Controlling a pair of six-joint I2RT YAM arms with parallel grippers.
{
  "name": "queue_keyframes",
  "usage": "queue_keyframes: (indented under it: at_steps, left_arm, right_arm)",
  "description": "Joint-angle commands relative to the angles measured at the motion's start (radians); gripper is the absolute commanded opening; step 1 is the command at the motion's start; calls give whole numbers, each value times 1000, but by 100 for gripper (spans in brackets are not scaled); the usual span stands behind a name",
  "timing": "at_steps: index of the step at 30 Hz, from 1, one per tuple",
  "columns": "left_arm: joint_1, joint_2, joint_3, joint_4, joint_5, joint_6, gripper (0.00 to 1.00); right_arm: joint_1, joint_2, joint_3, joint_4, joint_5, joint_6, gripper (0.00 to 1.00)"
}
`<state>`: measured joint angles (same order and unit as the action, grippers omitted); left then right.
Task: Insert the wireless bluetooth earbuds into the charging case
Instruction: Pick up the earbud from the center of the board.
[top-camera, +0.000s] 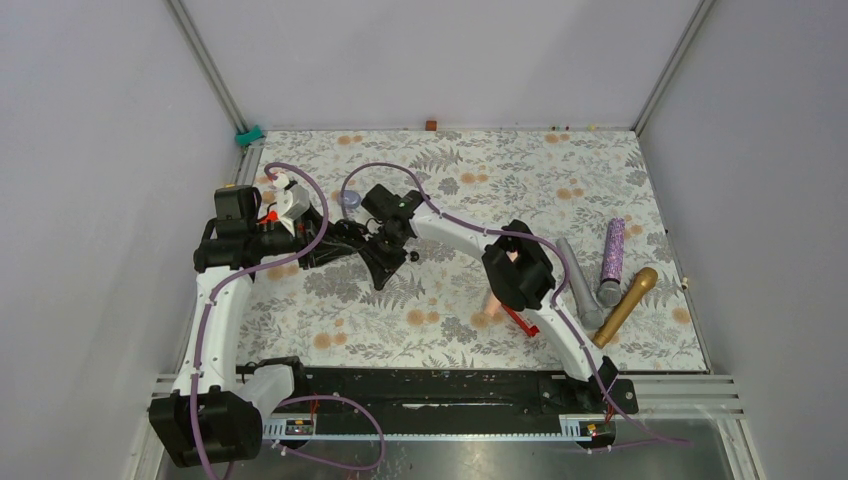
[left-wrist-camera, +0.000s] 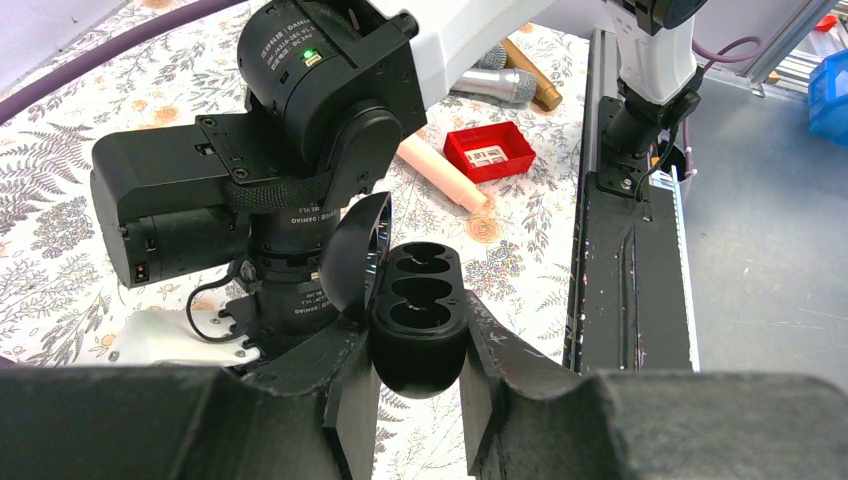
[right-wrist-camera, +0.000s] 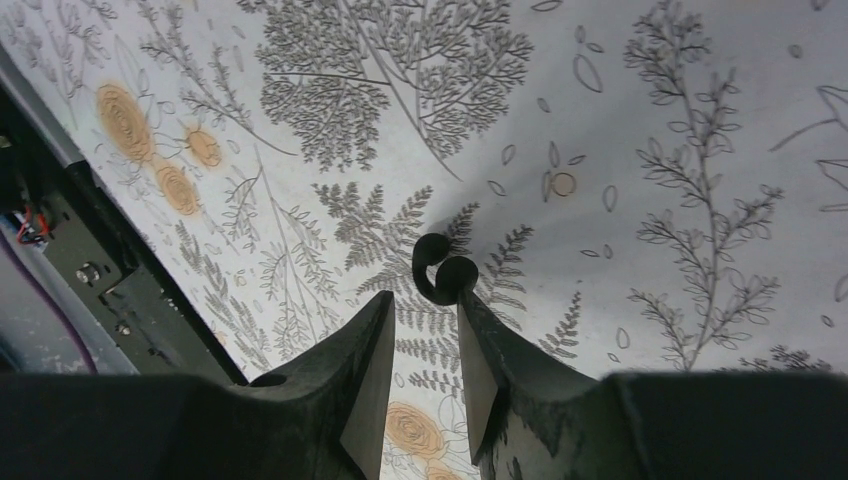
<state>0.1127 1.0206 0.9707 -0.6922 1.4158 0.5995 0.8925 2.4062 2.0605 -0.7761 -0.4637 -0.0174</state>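
The right pincer (right-wrist-camera: 425, 300) is spread a little, empty, close to one earbud (right-wrist-camera: 445, 272) lying on the table (right-wrist-camera: 650, 150). It should drop straight and pinch the round part softly. The left pincer (left-wrist-camera: 420, 345) pinches the open charging case (left-wrist-camera: 418, 295).

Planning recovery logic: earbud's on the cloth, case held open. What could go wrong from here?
1. The earbud lies beyond the right fingers, nearer one tip; closing could flick it away.
2. The left fingers pinch the case by its smooth rounded shell; pressing a bud in might tilt it.
3. The right arm crowds the open lid; a bump could shut it.
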Motion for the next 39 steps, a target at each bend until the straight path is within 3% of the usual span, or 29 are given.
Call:
queue_keyframes:
  at_steps: [1,12,18,28,39]
  left_arm:
    - [8,-16,-4,30,59,27,0]
    - [10,-17,-6,31,63,27,0]
    - [10,-11,-4,31,66,27,0]
    - [10,-11,-4,31,65,25,0]
    - [10,-7,-4,31,66,27,0]
  right_arm:
    - [21,-23,43,-2,-46,-27,38]
    - [24,-134,-66,46,137,-300,45]
    - [36,-166,-116,61,71,-352,47]
    - [82,-173,-181,10,-15,-659,58]
    - [83,-153,-153,-11,-46,-673,58]
